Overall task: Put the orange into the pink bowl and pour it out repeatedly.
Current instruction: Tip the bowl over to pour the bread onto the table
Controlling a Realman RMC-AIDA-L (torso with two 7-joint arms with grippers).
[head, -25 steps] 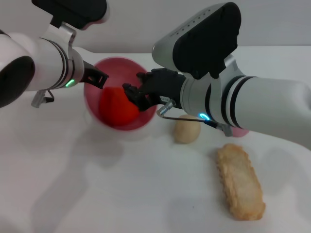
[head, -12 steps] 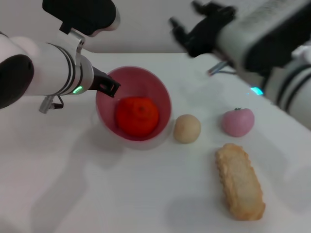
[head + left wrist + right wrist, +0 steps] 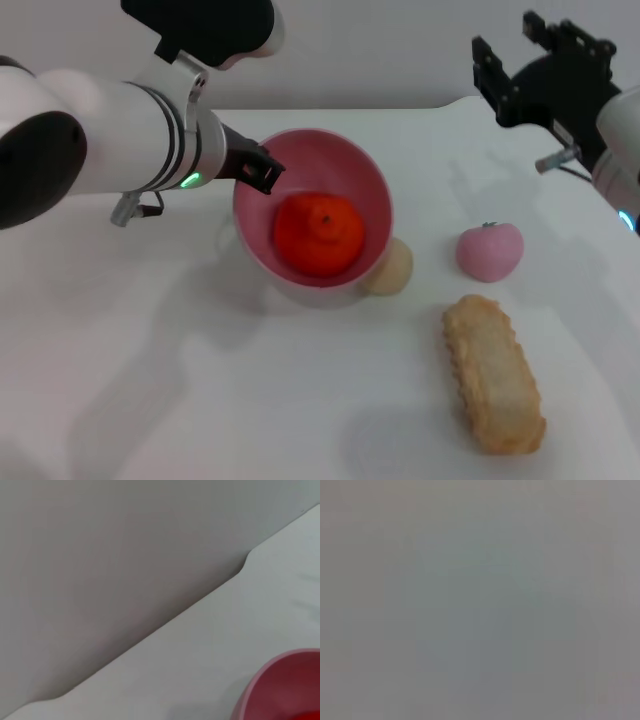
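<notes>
1. The left end effector grips the rim of the pink bowl on the side toward the worktop's left edge, its dark fingers closed on that rim.
2. The pink bowl is tilted, with its opening turned toward the worktop's near edge. In the left wrist view only a curved piece of the pink bowl's rim shows.
3. The orange lies inside the pink bowl, against its lower wall, stem nub facing out.
4. The right end effector is raised above the worktop's far right corner, well apart from the bowl, its dark fingers spread and holding nothing.
5. A small beige ball lies on the worktop, partly hidden by the raised bowl, on the side toward the right edge.
6. A pink-purple fruit sits further toward the right edge.
7. A long piece of bread lies toward the near right corner of the white worktop.
</notes>
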